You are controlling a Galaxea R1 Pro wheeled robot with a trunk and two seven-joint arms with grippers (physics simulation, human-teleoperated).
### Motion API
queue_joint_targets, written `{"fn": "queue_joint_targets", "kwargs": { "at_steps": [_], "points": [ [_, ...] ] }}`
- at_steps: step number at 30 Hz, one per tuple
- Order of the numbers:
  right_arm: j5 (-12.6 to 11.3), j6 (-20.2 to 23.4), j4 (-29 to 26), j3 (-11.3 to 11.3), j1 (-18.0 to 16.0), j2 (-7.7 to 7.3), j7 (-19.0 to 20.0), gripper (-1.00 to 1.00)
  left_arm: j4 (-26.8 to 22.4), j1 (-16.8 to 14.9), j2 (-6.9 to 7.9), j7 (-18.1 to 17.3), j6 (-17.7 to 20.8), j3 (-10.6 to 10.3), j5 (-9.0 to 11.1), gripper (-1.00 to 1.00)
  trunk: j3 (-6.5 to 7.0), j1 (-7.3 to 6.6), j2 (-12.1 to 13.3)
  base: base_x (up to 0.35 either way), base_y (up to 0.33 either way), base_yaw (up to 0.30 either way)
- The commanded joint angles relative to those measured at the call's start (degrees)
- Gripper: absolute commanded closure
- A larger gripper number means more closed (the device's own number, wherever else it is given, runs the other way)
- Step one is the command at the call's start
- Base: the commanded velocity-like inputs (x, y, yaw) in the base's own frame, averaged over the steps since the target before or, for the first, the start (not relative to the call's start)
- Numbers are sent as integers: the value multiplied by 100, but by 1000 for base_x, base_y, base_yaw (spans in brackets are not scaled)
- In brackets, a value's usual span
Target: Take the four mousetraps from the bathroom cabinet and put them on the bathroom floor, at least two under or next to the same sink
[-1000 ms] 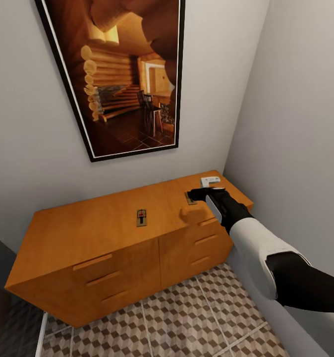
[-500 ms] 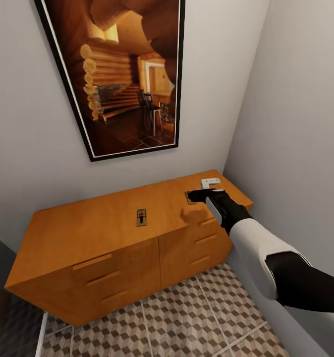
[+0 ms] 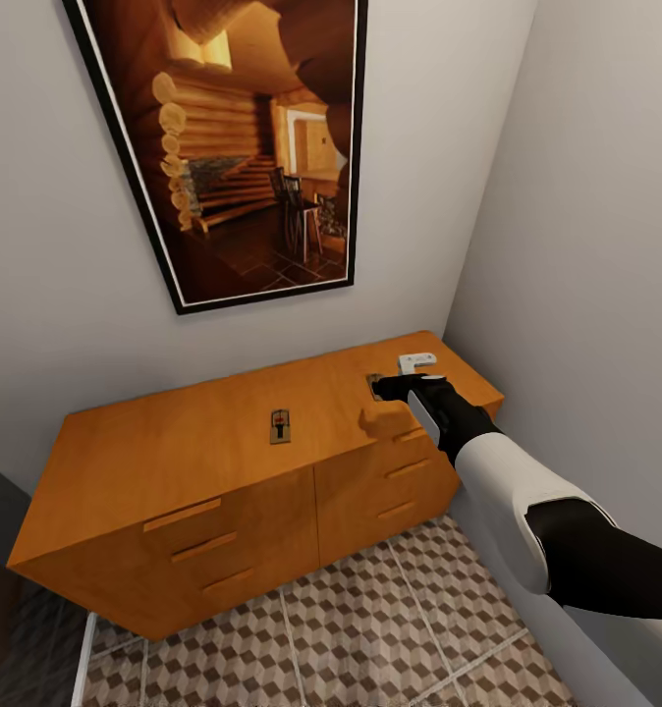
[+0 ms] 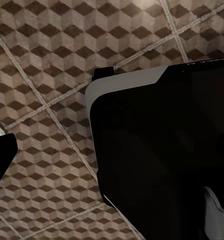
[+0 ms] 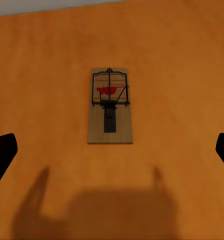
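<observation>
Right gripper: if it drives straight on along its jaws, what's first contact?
Likely the mousetrap lying flat on the cabinet top. In the right wrist view it sits centred between the open jaws, nothing in between. The right gripper hovers above it; exact height is unclear.

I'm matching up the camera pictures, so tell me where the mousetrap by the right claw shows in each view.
Head view: the mousetrap lies on the right end of the cabinet top, partly hidden by the right claw.
Right wrist view: the same mousetrap lies flat, midway between the open claw's tips.
Left wrist view: faces the bathroom floor tiles instead.
Shared landmark: the orange cabinet top, in the head and right wrist views.
</observation>
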Motion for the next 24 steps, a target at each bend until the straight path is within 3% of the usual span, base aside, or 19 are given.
{"fn": "queue_joint_targets", "kwargs": {
  "at_steps": [1, 24],
  "points": [
    [-20, 32, -7, 35, -4, -4, -14, -100, 28, -11, -5, -3, -46, -49, 57, -100, -19, 3, -11, 0, 0, 0],
    [-20, 32, -7, 35, -4, -4, -23, -100, 28, -9, -55, -9, -46, -51, 57, -100, -109, 3, -11, 0, 0, 0]
  ]
}}
